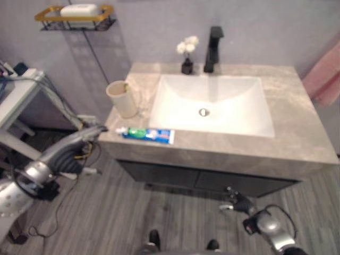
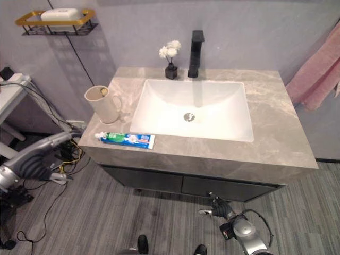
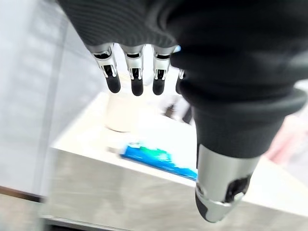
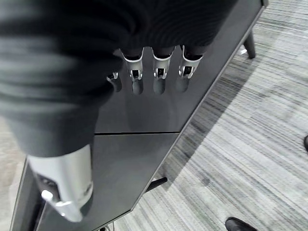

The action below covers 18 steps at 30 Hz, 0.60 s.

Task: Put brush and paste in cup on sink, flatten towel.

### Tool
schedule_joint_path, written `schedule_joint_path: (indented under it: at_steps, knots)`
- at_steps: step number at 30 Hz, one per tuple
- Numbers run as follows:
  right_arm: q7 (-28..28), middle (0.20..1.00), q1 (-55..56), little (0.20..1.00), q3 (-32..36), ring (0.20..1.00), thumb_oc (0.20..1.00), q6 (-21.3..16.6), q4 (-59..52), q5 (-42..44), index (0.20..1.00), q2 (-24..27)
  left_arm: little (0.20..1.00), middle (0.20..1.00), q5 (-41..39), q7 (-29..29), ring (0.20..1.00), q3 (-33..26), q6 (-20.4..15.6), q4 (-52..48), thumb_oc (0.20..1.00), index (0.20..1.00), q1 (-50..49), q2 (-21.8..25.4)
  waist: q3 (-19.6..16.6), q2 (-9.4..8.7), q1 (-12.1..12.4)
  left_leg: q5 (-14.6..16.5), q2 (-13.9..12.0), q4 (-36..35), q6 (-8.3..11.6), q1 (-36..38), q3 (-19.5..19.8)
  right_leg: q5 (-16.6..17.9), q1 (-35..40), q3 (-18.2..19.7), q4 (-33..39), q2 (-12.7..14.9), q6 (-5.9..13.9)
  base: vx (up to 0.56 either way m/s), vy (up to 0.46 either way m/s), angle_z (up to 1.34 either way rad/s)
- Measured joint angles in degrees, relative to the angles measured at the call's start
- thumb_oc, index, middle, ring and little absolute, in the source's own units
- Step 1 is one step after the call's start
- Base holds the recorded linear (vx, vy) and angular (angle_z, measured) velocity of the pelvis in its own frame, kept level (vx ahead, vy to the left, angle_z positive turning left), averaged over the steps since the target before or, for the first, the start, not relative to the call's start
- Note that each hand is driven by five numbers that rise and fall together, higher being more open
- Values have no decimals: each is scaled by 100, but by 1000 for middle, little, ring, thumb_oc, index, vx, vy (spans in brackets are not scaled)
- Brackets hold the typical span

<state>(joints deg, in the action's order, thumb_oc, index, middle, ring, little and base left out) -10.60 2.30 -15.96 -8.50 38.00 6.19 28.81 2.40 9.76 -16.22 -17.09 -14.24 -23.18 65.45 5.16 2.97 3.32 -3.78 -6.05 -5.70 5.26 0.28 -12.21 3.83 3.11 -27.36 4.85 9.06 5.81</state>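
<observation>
A cream cup stands on the counter's left end, with a small yellowish thing at its rim that I cannot make out. A blue and green paste tube lies flat near the front edge, just right of the cup. My left hand hovers off the counter's left front corner, open and empty, its fingers pointing toward the cup and the tube. My right hand hangs low before the dark cabinet, open and empty. A pink towel hangs bunched on the right wall.
The white sink basin fills the counter's middle, with a black faucet and a small flower vase behind it. A wall shelf with soap hangs at upper left. A white table with cables stands left.
</observation>
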Motion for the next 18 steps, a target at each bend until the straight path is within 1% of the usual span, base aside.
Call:
schedule_joint_path:
  at_steps: [2,3,5,6,7,8,9,10,12,14,16,18]
  knots:
    - [52,1000,-64,1000,-4,1000,1000,1,353,-185,1000,-21,1000,1000,210,-79,1000,75,3,96,1000,1000,14,72,-20,-18,-6,1,-3,-1,0,16,-45,5,-12,52,0,1,8,26,87,-16]
    - [119,1000,-67,1000,-3,1000,1000,14,588,-392,1000,-4,1000,1000,315,-95,1000,233,-4,124,1000,1000,78,74,-69,-38,11,13,-1,-1,-7,19,-162,18,-107,176,-19,7,29,31,93,-37]
    - [191,1000,-35,1000,1,1000,1000,28,620,-581,1000,0,1000,1000,436,-95,1000,311,-5,142,1000,1000,80,75,-73,-52,-6,25,1,-2,-14,32,-319,49,-228,363,-9,5,38,31,108,-56]
    - [202,1000,-46,1000,-1,1000,1000,28,619,-629,1000,0,1000,1000,461,-95,1000,395,-20,169,1000,1000,126,73,-80,-61,-39,40,3,-3,-26,32,-491,102,-324,551,-5,4,27,33,91,-54]
    - [204,1000,-53,1000,-1,1000,1000,28,617,-629,1000,-1,1000,1000,472,-95,1000,401,-29,183,1000,1000,132,73,-79,-61,-57,44,4,-3,-26,35,-528,115,-340,589,1,4,25,46,84,-61]
    - [200,1000,-15,1000,2,1000,1000,58,574,-629,1000,3,1000,1000,532,-95,1000,436,-52,297,1000,1000,187,75,-84,-64,-124,51,5,-3,-30,33,-638,169,-403,707,1,3,18,48,83,-32]
    - [200,1000,49,1000,3,1000,1000,69,581,-629,1000,4,1000,1000,538,-94,1000,455,-57,366,1000,1000,234,77,-84,-64,-185,51,5,-3,-30,40,-657,190,-410,722,1,3,20,47,85,-28]
    - [201,1000,186,1000,22,1000,1000,75,587,-627,1000,3,1000,1000,664,-103,1000,460,-67,498,1000,1000,292,78,-88,-73,-308,56,9,-4,-29,62,-692,191,-414,749,1,0,21,40,88,-15]
    - [201,1000,317,1000,70,1000,1000,101,584,-628,1000,7,1000,1000,789,-106,1000,462,-34,601,1000,1000,320,76,-97,-73,-281,78,4,-6,-28,83,-790,196,-459,855,1,-1,18,52,85,-26]
    - [201,1000,476,1000,188,1000,1000,109,587,-630,1000,13,1000,1000,869,-113,1000,480,-24,657,1000,1000,356,18,-99,-83,-334,89,20,-7,-34,73,-911,228,-551,976,1,-2,24,73,93,-28]
    - [209,1000,598,1000,309,1000,1000,117,580,-638,1000,21,1000,1000,977,-115,1000,483,-2,805,1000,1000,382,22,-122,-88,-397,104,42,-6,-34,81,-936,255,-565,1021,1,0,36,22,97,-13]
    - [216,1000,765,1000,345,1000,1000,127,637,-711,1000,24,1000,1000,1082,-173,1000,482,3,928,1000,1000,450,21,-147,-139,-444,120,83,-7,-45,75,-1030,294,-650,1113,1,3,51,18,93,-21]
